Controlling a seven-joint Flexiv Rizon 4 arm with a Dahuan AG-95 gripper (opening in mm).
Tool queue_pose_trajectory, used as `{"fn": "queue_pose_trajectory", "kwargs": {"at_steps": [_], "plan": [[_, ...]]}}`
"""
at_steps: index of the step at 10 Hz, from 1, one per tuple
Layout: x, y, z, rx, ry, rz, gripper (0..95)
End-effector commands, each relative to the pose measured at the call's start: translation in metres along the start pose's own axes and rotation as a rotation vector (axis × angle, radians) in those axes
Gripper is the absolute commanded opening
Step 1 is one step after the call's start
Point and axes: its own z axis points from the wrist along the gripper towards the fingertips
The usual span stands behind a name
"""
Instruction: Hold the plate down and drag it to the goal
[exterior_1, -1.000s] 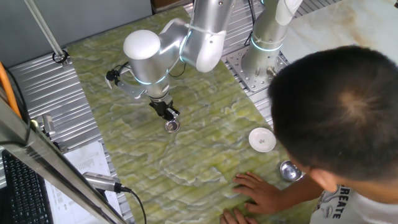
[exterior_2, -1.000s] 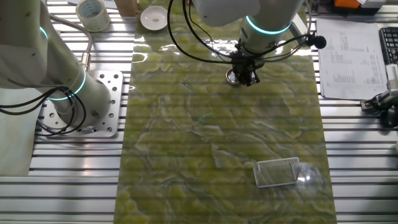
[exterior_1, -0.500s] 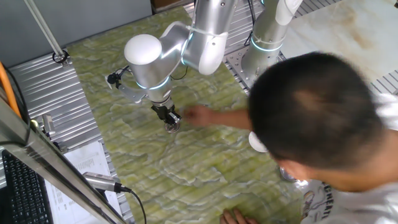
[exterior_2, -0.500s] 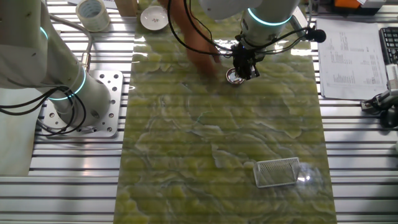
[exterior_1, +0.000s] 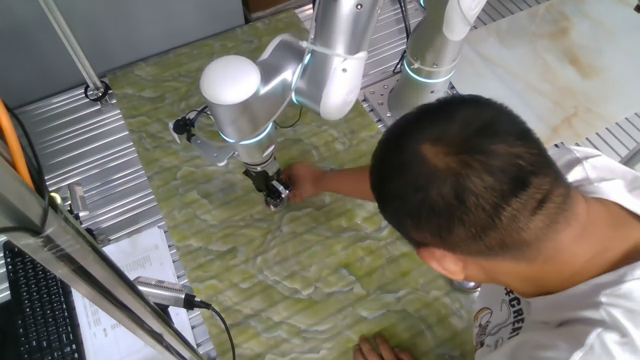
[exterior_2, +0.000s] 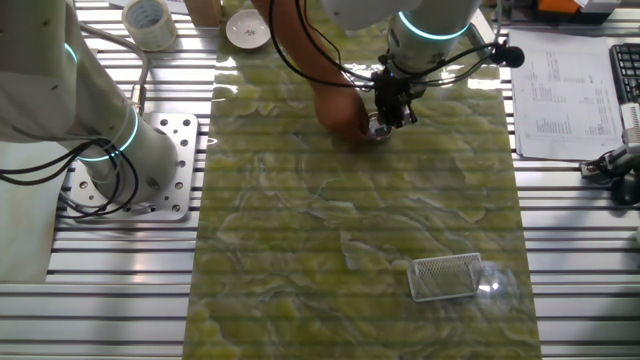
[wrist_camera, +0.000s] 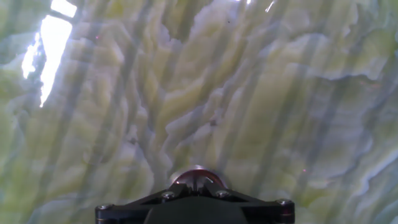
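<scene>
The plate (exterior_2: 377, 129) is a small silver dish on the green mat, and my gripper (exterior_2: 392, 116) stands over its edge with the fingers together, tips at or on it. In one fixed view the gripper (exterior_1: 275, 192) hides most of the plate. In the hand view a sliver of the plate's rim (wrist_camera: 196, 177) shows just beyond my gripper (wrist_camera: 196, 190). A person's hand (exterior_2: 345, 115) touches the plate from the side. The goal (exterior_2: 445, 277), a thin white three-sided frame, lies far off near the mat's front right corner.
The person's head (exterior_1: 480, 190) and arm lean over the mat and hide a small part of it. Their other hand (exterior_1: 385, 348) rests at the mat's edge. A white dish (exterior_2: 247, 30) and a tape roll (exterior_2: 150, 20) sit at the back. A second arm's base (exterior_2: 130, 160) stands left.
The person has leaned in and reached a hand across to the plate beside my gripper. The gripper has barely moved and stays at the plate.
</scene>
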Motion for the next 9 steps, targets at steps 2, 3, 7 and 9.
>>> {"fn": "queue_pose_trajectory", "kwargs": {"at_steps": [2, 3, 7, 9], "plan": [[0.000, 0.001, -0.006, -0.003, 0.007, 0.000, 0.0], [0.001, 0.002, -0.011, -0.003, 0.010, 0.000, 0.0], [0.002, 0.002, -0.014, 0.000, 0.023, -0.012, 0.0], [0.005, 0.003, -0.012, 0.000, 0.024, -0.014, 0.0]]}}
